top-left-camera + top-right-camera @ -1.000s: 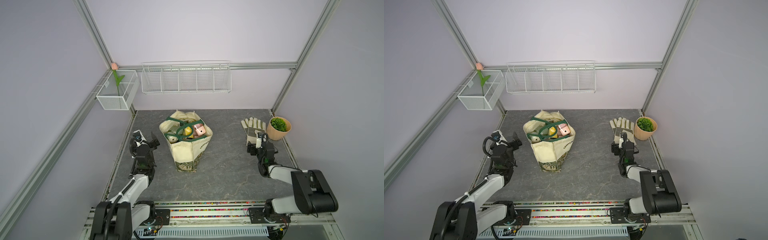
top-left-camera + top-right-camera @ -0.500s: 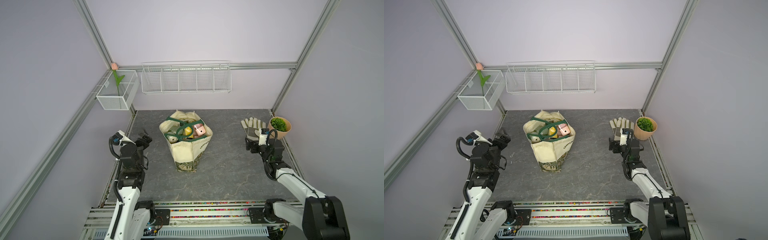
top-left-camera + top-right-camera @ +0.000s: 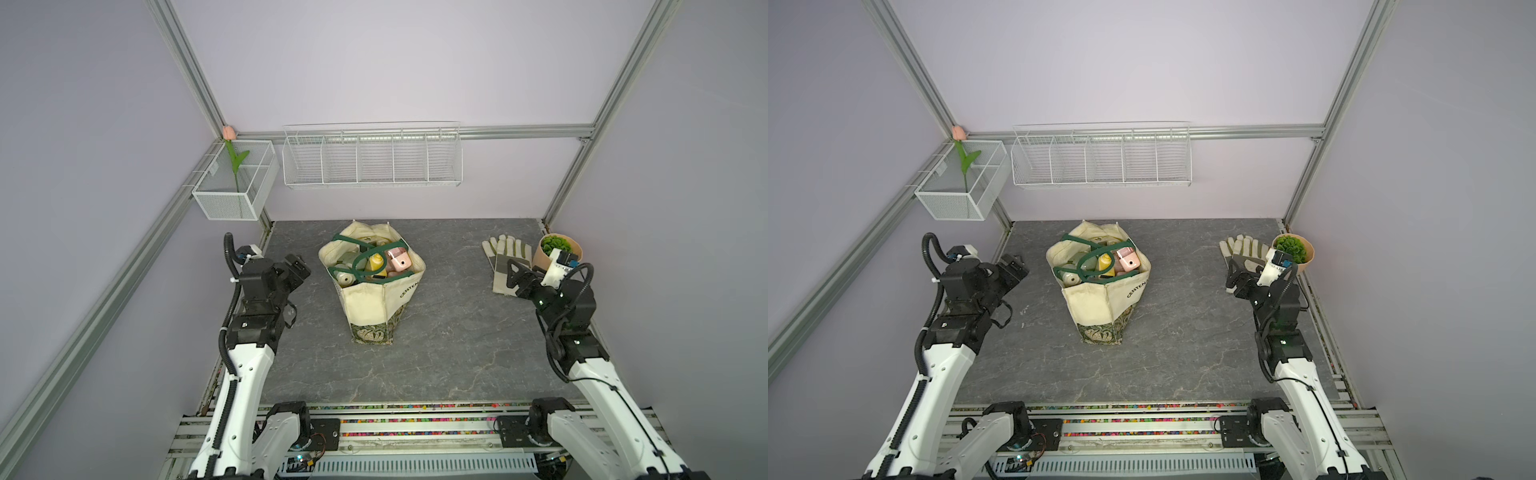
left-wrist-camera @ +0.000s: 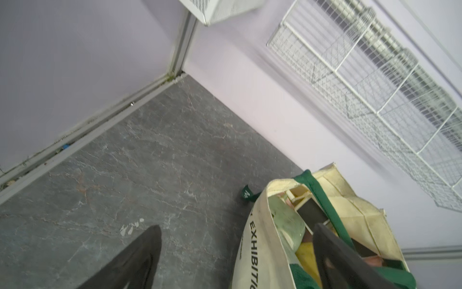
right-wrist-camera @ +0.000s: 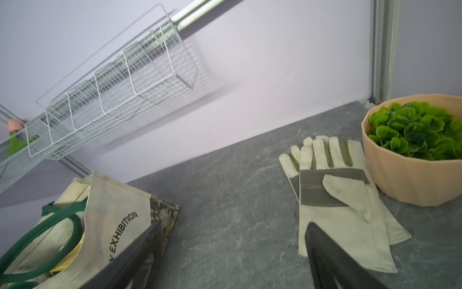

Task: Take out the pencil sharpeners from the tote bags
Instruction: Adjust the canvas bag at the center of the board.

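Both arms reach in from the near rail. I read the left gripper (image 3: 298,266) as spread wide with nothing between its fingers (image 4: 147,240). It hangs above the table (image 3: 436,332) just left of the tote (image 3: 374,299) and points toward the bag's mouth. The right gripper (image 3: 514,277) is likewise spread and empty, above the near end of the gloves (image 3: 505,253) and well apart from the tote. The tote stands upright mid-table, mouth open, green handles lying across the top. The sharpeners (image 3: 398,261) are inside it: a pink one on top near the right rim, a yellow one beside it, pale green and cream ones under the handles. The pot (image 3: 539,259) sits just beside the gloves in the far right corner. On the back wall hangs a rack (image 3: 372,166), and left of it a basket (image 3: 232,203) holding a tulip (image 3: 229,133).
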Controlling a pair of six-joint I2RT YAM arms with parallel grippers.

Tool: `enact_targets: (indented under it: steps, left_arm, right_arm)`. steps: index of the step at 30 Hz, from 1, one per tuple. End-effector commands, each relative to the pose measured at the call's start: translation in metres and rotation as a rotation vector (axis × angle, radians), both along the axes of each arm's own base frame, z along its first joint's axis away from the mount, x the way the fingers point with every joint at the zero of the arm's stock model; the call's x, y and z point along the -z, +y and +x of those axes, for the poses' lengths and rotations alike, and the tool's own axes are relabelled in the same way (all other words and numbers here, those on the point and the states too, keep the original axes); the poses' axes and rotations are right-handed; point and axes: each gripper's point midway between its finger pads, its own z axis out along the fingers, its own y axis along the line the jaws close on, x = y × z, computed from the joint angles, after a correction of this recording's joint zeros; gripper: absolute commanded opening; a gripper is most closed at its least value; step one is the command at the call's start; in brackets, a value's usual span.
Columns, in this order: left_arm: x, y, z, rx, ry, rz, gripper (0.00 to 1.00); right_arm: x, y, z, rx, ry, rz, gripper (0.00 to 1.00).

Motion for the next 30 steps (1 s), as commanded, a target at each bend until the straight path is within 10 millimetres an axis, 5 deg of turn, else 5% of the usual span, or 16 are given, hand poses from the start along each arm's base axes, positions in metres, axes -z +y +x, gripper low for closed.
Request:
enact_targets:
  steps: [1, 6, 11, 20, 30]
  left_arm:
    - [0.015, -0.016, -0.001, 0.097, 0.126, -0.025, 0.93]
    - [0.025, -0.025, 0.009, 0.146, 0.135, -0.045, 0.93]
    - [0.044, -0.033, 0.024, 0.185, 0.213, -0.087, 0.91]
    - [0.059, -0.046, 0.041, 0.237, 0.275, -0.149, 0.87]
    - [0.077, -0.059, 0.060, 0.293, 0.327, -0.196, 0.76]
  right_arm:
    - [-0.005, 0.012, -0.002, -0.048, 0.080, 0.047, 0.89]
    - [-0.002, 0.017, -0.003, -0.091, 0.204, -0.024, 1.00]
    - [0.002, 0.032, 0.008, -0.168, 0.317, -0.044, 0.89]
    - [0.008, 0.116, 0.043, -0.415, 0.406, -0.049, 0.95]
    - [0.029, 0.199, 0.052, -0.585, 0.495, -0.143, 0.91]
